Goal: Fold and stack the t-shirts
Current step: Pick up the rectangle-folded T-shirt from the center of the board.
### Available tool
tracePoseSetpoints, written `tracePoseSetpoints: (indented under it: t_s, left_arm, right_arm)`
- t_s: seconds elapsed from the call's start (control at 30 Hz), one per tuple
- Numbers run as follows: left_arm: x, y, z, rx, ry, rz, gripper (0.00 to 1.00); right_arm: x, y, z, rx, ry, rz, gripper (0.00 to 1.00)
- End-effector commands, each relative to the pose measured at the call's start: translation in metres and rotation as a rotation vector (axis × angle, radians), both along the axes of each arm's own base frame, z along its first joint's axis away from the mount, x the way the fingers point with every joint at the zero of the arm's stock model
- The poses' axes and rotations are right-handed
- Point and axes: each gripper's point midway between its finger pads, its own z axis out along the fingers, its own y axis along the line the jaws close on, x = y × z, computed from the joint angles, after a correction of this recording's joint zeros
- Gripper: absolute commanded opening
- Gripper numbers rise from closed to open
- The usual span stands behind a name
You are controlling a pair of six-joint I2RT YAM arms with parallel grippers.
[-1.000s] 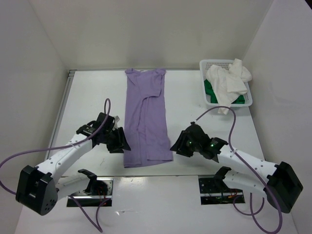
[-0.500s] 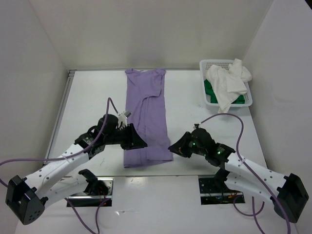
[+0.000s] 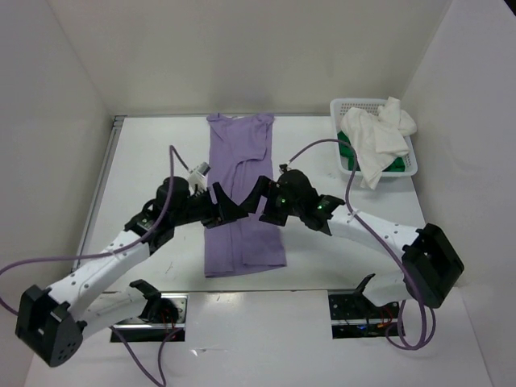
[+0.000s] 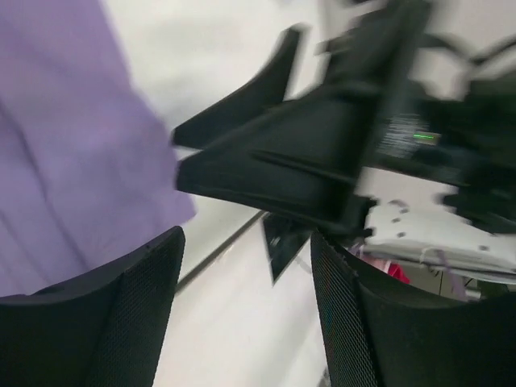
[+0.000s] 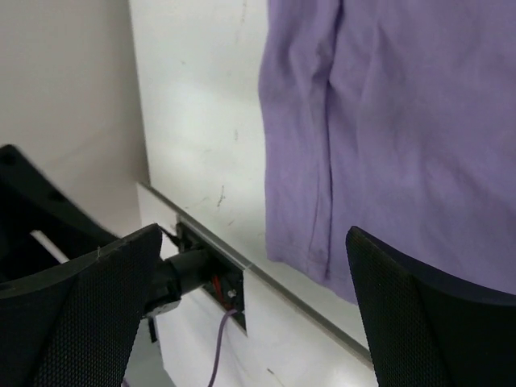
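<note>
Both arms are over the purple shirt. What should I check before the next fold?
1. Left gripper open and empty: ok.
2. Right gripper open and empty: ok.
3. Purple shirt flat, in a long strip: ok.
4. Grippers clear of each other: cannot tell; they are close together over the shirt.
5. White shirt and green shirt out of the basket: not ok; both lie in it.

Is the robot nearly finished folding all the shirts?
No. Done: the lavender purple cloth shirt lies flat, folded into a narrow strip. In hand: the left pincer and right pincer hover open over its middle, holding nothing. Left: folding it shorter, then the white cloth shirt and the bright green cloth shirt, bunched in the white perforated plastic basket. Nothing is stacked.
</note>
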Motion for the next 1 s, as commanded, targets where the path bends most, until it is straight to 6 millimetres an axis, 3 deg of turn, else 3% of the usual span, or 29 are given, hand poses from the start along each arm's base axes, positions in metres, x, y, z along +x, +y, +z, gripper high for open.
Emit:
tracePoseSetpoints:
  t_s: [0.0,0.03,0.1,0.13,0.17,0.23,0.3,0.33,0.4,0.47,0.5,0.53,0.57,0.63,0.67,0.7,0.77,0.8,0.83,0.87,0.93,0.97]
  left_arm:
    - [0.018,0.012,0.047,-0.083,-0.211,0.047,0.71]
    - [0.022,0.011,0.037,-0.055,-0.2,0.039,0.71]
    - [0.033,0.008,0.038,-0.025,-0.202,0.023,0.7]
    - [0.036,0.007,0.033,-0.004,-0.178,0.018,0.69]
    - [0.04,0.001,0.02,0.021,-0.128,0.007,0.68]
    - [0.039,-0.001,0.018,0.032,-0.133,0.013,0.73]
    - [0.031,0.008,0.044,-0.022,-0.191,0.079,0.8]
    - [0.023,0.019,0.063,-0.07,-0.253,0.133,0.78]
    - [0.026,0.037,0.056,-0.075,-0.239,0.218,0.47]
    - [0.035,0.048,0.035,-0.064,-0.166,0.214,0.25]
    - [0.039,0.055,0.027,-0.015,-0.102,0.233,0.2]
    - [0.045,0.06,0.01,0.027,-0.063,0.241,0.2]
    - [0.046,0.06,0.01,0.028,-0.048,0.236,0.19]
    - [0.044,0.069,-0.01,0.107,0.037,0.247,0.19]
    - [0.041,0.071,-0.019,0.138,0.071,0.236,0.17]
    - [0.03,0.078,-0.035,0.166,0.158,0.217,0.17]
    - [0.019,0.087,-0.058,0.218,0.236,0.154,0.16]
    - [-0.005,0.09,-0.073,0.206,0.337,0.108,0.14]
    - [-0.012,0.098,-0.076,0.193,0.347,0.124,0.14]
    - [-0.022,0.099,-0.079,0.182,0.377,0.14,0.14]
    - [-0.044,0.107,-0.084,0.182,0.383,0.202,0.27]
    - [-0.05,0.11,-0.084,0.173,0.403,0.246,0.35]
  right_arm:
    - [0.018,-0.005,0.019,0.069,-0.096,0.023,1.0]
    - [0.021,-0.008,0.018,0.08,-0.088,0.012,1.0]
    - [0.024,-0.003,0.016,0.073,-0.095,0.03,0.95]
    - [0.029,0.001,0.021,0.077,-0.1,0.03,0.65]
    - [0.03,0.003,0.01,0.05,-0.08,0.047,0.55]
    - [0.032,0.003,0.003,0.017,-0.06,0.046,0.4]
    - [0.036,0.002,0.01,0.012,-0.084,0.036,0.37]
    - [0.037,-0.001,0.013,0.006,-0.093,0.021,0.37]
    - [0.038,-0.011,0.022,0.027,-0.118,-0.015,0.35]
    - [0.042,-0.028,0.011,0.063,-0.074,-0.062,0.26]
    - [0.041,-0.031,0.01,0.082,-0.074,-0.066,0.2]
    - [0.04,-0.032,0.005,0.083,-0.074,-0.066,0.19]
    - [0.035,-0.033,0.003,0.062,-0.059,-0.042,0.18]
    - [0.042,-0.038,-0.007,-0.028,-0.035,-0.059,0.15]
    - [0.035,-0.047,-0.019,-0.096,-0.001,-0.048,0.15]
    - [0.033,-0.055,-0.027,-0.142,0.013,-0.063,0.15]
    - [0.027,-0.069,-0.022,-0.185,-0.017,-0.074,0.17]
    - [0.02,-0.078,-0.023,-0.206,-0.012,-0.089,0.17]
    - [0.014,-0.089,-0.03,-0.226,-0.018,-0.112,0.19]
    - [0.006,-0.095,-0.016,-0.201,-0.061,-0.111,0.21]
    - [-0.014,-0.102,-0.024,-0.184,-0.04,-0.091,0.25]
    - [-0.023,-0.104,-0.019,-0.157,-0.041,-0.084,0.32]
